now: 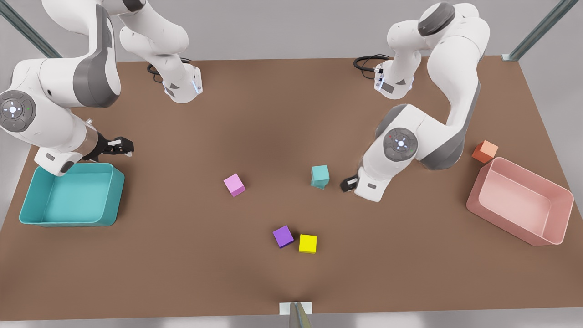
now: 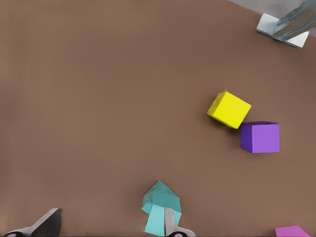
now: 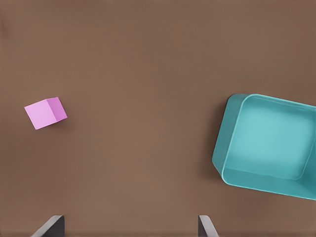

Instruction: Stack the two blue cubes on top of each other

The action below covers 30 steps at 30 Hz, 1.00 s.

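The two blue cubes stand stacked near the table's middle, the upper cube (image 1: 320,173) twisted a little against the lower cube (image 1: 318,185). In the left wrist view the stack (image 2: 160,201) sits right by one of my fingers (image 2: 170,223). My left gripper (image 1: 348,183) (image 2: 108,229) is well above the table just to the front view's right of the stack, open and holding nothing. My right gripper (image 1: 121,146) (image 2: 128,229) waits open above the table beside the teal bin at the front view's left.
A teal bin (image 1: 32,200) (image 3: 224,158) sits at the front view's left and a pink bin (image 1: 478,200) at its right, with an orange cube (image 1: 484,151) behind it. A pink cube (image 1: 234,185) (image 3: 45,112), a purple cube (image 1: 283,236) (image 2: 260,137) and a yellow cube (image 1: 308,243) (image 2: 228,109) lie on the table.
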Each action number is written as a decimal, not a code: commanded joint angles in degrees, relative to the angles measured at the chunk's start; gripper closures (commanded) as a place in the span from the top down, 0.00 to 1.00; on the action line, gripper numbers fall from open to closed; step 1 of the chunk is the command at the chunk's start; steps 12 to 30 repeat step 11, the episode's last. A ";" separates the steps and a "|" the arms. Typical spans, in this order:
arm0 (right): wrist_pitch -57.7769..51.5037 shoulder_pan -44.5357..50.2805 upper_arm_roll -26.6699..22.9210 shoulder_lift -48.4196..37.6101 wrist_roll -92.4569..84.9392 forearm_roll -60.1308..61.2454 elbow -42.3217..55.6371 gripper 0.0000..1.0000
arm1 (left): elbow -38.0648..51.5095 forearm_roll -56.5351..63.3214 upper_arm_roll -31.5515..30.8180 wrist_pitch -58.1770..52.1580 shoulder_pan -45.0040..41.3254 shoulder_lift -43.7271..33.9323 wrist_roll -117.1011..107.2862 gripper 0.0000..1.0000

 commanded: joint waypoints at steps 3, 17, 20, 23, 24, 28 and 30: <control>-0.03 0.00 0.01 -0.06 0.03 0.03 0.03 1.00 | -28.36 -23.84 29.10 8.52 -0.71 -28.92 53.84 1.00; -0.03 0.00 0.01 -0.06 0.03 0.03 0.03 1.00 | -17.57 -24.01 32.88 1.07 -5.45 -22.43 53.93 1.00; -0.03 0.00 0.01 -0.06 0.03 0.03 0.03 1.00 | -17.57 -24.01 32.88 1.07 -5.45 -22.43 53.93 1.00; -0.03 0.00 0.01 -0.06 0.03 0.03 0.03 1.00 | -17.57 -24.01 32.88 1.07 -5.45 -22.43 53.93 1.00; -0.03 0.00 0.01 -0.06 0.03 0.03 0.03 1.00 | -17.57 -24.01 32.88 1.07 -5.45 -22.43 53.93 1.00; -0.03 0.00 0.01 -0.06 0.03 0.03 0.03 1.00 | -17.57 -24.01 32.88 1.07 -5.45 -22.43 53.93 1.00; -0.03 0.00 0.01 -0.06 0.03 0.03 0.03 1.00 | -17.57 -24.01 32.88 1.07 -5.45 -22.43 53.93 1.00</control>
